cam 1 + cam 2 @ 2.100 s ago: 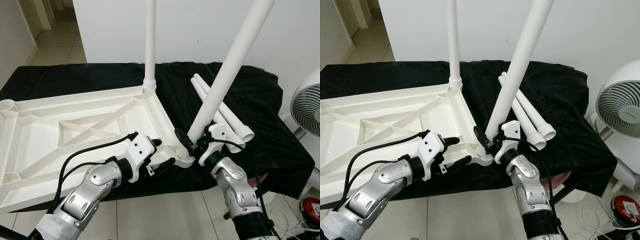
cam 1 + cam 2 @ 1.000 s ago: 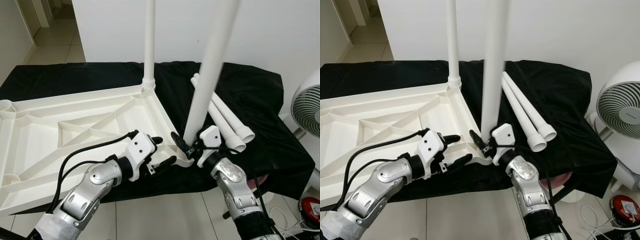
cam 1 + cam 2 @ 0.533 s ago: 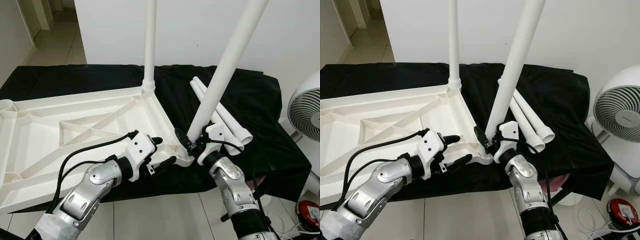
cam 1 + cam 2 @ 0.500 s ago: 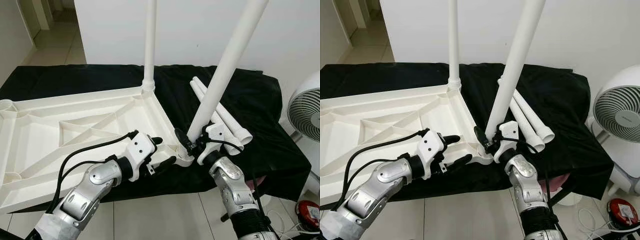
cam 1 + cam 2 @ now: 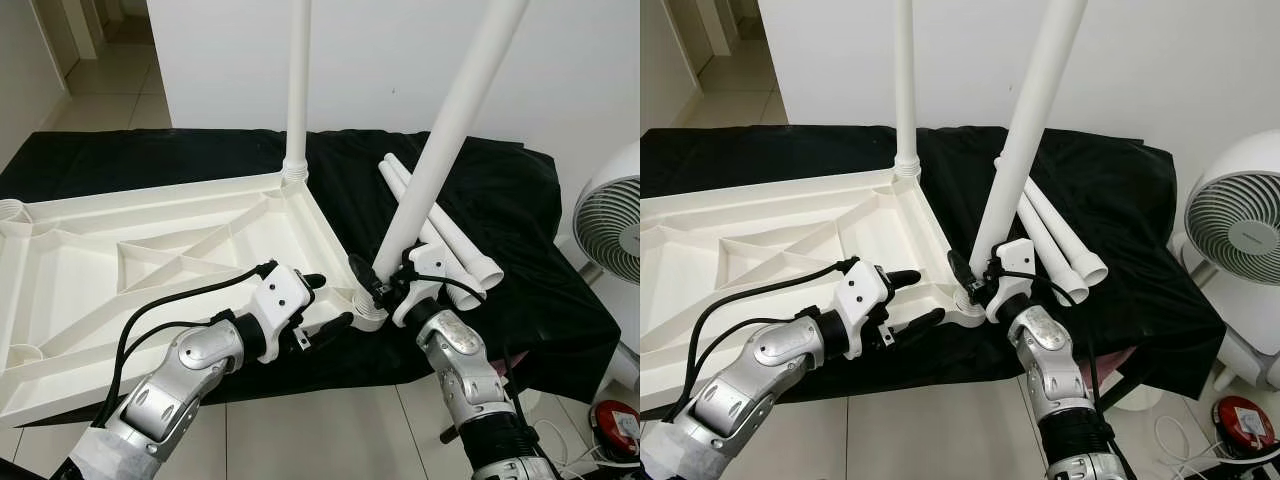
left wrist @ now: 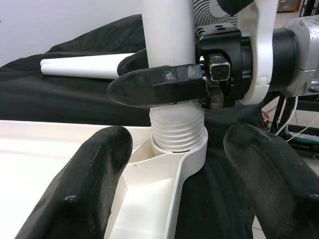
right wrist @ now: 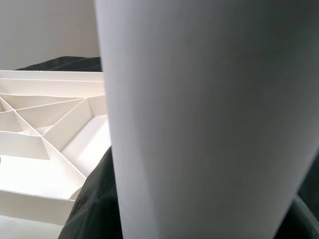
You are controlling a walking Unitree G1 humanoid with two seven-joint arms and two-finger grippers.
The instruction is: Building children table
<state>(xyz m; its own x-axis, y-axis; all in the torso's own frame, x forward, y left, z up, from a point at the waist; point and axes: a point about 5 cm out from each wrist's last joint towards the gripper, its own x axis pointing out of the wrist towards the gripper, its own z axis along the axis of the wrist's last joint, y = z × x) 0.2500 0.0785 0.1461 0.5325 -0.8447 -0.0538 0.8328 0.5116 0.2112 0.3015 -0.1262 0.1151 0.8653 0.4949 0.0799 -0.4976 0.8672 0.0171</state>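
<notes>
On the left the upturned white tabletop (image 5: 150, 250) lies on the black-draped surface (image 5: 520, 200) exactly as half a second ago, one leg (image 5: 297, 80) already upright in its far corner, and the left tool (image 5: 322, 305) still waits with fingers spread wide beside the near corner socket (image 6: 187, 149). Moving right, the right tool (image 5: 378, 287) stays clamped on the second leg (image 5: 445, 140), threaded foot in that socket, still leaning right, barely changed in tilt. Two spare legs (image 5: 450, 235) lie beyond, and the fan (image 5: 1235, 225) has slid slightly as the camera shifted.
</notes>
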